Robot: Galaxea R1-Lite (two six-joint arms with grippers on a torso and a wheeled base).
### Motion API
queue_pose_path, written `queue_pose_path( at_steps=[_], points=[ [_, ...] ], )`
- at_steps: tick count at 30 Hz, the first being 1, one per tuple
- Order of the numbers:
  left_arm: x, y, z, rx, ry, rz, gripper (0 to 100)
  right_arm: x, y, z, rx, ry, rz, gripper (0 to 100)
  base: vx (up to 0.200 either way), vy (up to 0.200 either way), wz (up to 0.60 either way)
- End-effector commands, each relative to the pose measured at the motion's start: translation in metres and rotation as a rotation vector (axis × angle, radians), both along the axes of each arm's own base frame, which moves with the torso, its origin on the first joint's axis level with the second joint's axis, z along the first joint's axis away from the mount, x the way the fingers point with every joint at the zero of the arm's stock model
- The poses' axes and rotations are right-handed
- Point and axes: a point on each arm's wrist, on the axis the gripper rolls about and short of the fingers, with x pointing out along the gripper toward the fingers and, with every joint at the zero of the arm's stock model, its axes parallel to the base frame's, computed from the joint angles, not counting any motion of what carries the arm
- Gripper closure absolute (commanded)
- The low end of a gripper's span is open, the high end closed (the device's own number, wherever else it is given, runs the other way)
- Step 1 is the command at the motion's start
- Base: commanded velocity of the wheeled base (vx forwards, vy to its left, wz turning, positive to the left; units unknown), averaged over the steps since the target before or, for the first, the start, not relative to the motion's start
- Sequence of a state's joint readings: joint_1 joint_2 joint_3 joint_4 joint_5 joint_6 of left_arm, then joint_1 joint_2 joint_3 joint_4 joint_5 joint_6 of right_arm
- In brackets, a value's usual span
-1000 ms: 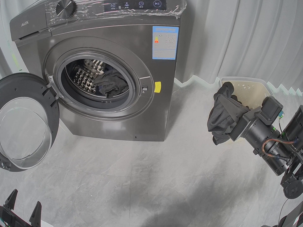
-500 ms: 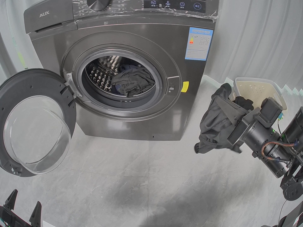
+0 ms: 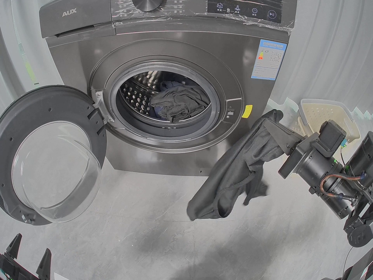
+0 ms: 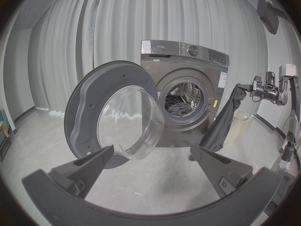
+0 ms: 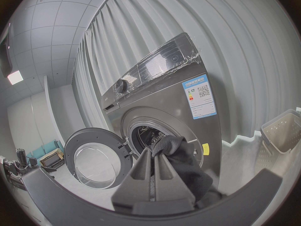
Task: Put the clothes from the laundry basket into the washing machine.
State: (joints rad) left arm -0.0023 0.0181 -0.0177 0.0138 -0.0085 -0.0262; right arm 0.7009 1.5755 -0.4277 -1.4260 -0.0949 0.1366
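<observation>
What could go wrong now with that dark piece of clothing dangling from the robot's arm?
The right gripper pinches the dark garment by one end only, so it might slip out. The garment hangs long, its low end near the floor; it could drag, or catch on the rim of the washing machine. Other clothes already lie near the drum's front, so this piece may end up draped over the edge.

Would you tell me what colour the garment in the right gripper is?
The garment is black; the head view shows it best.
</observation>
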Motion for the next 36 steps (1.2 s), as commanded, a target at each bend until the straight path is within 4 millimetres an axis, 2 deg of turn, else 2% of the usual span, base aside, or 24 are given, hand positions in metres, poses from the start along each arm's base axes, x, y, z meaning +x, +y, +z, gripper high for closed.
queue_pose_path(
  at_steps=[1, 8, 20, 31, 36],
  points=[
    [-0.0004, 0.0000, -0.0036, 0.000, -0.005, -0.001, 0, 0.0000, 0.0011, -0.0011, -0.003, 0.002, 0.004, 100, 0.000, 0.000, 0.00],
    [-0.0004, 0.0000, -0.0037, 0.000, -0.004, -0.001, 0, 0.0006, 0.0016, -0.0015, -0.004, 0.004, 0.004, 100, 0.000, 0.000, 0.00],
    [-0.0004, 0.0000, -0.0036, -0.001, -0.005, 0.000, 0, 0.0009, 0.0019, -0.0026, -0.004, 0.009, 0.005, 100, 0.000, 0.200, 0.00],
    [-0.0003, 0.0000, -0.0041, 0.014, -0.007, 0.006, 0, -0.0001, 0.0033, -0.0102, -0.032, 0.029, 0.052, 100, 0.000, 0.000, 0.00],
    [-0.0002, 0.0000, -0.0043, 0.029, -0.008, 0.011, 0, -0.0011, 0.0054, -0.0075, -0.026, 0.018, 0.062, 100, 0.000, 0.000, 0.00]
  ],
)
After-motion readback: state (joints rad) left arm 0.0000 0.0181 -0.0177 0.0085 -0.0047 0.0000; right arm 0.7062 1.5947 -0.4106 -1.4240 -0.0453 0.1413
